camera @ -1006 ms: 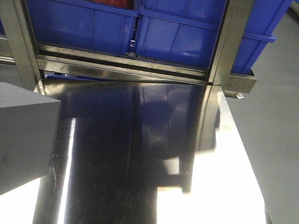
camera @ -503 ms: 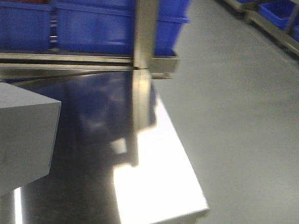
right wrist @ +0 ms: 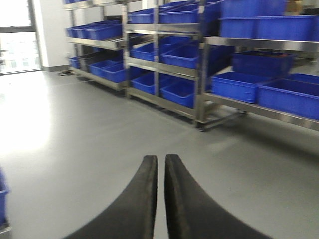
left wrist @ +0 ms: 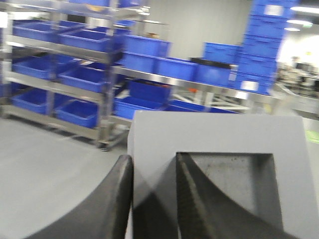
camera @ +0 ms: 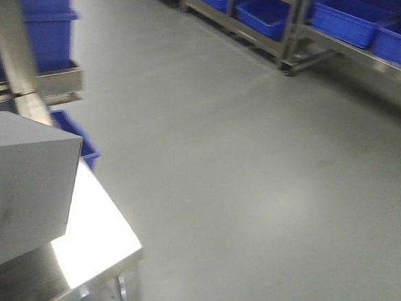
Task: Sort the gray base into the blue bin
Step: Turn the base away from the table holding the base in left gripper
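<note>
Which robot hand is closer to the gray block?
Left. The left gripper pinches one wall of the gray base between its fingers; the right gripper is closed on nothing, only floor ahead.

This is a warehouse or factory stockroom. Stainless steel shelving racks [right wrist: 202,64] run along the far wall, every level loaded with open blue plastic bins [right wrist: 237,84]. More blue crates [left wrist: 269,40] are stacked high at the far right. The smooth gray floor [camera: 253,182] is wide and bare, a polished steel worktable [camera: 102,230] stands near left, and daylight comes through a far-left window [right wrist: 15,45].
</note>
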`<state>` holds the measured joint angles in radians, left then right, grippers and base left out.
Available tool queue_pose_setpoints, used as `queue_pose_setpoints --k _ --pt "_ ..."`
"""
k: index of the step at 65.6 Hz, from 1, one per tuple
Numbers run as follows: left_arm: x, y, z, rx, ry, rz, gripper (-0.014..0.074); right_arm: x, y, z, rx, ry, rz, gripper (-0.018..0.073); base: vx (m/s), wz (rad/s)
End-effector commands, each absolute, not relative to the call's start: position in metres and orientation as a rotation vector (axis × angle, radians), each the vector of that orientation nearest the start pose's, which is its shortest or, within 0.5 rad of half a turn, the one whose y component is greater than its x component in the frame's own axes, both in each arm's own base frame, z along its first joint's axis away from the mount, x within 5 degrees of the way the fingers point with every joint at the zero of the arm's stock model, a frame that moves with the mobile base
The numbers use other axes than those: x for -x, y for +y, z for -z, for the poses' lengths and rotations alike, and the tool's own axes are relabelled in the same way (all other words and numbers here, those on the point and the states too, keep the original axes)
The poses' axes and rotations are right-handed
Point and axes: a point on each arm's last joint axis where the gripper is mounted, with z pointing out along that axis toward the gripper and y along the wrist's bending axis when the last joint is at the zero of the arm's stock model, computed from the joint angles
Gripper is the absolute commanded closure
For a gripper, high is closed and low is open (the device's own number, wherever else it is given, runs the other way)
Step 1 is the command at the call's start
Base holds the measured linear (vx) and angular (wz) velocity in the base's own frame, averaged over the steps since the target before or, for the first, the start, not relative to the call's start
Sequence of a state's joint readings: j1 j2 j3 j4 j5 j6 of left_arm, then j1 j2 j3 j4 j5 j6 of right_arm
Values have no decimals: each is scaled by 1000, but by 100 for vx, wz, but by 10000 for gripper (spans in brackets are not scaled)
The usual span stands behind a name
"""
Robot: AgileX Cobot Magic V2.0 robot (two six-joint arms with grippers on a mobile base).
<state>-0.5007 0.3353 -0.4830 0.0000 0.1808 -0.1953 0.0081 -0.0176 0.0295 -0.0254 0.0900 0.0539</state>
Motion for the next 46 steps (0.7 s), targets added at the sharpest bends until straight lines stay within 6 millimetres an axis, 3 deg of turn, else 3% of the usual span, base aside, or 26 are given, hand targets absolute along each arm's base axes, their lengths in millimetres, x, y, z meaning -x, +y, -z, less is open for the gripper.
queue_pose_setpoints --k 1,46 --pt "-64 -35 -356 -207 1393 592 601 -56 0 -203 -9 1504 -15 564 1 -77" --pt "-64 -35 -356 -207 1393 592 601 -56 0 -203 -9 1504 -15 564 5 -54"
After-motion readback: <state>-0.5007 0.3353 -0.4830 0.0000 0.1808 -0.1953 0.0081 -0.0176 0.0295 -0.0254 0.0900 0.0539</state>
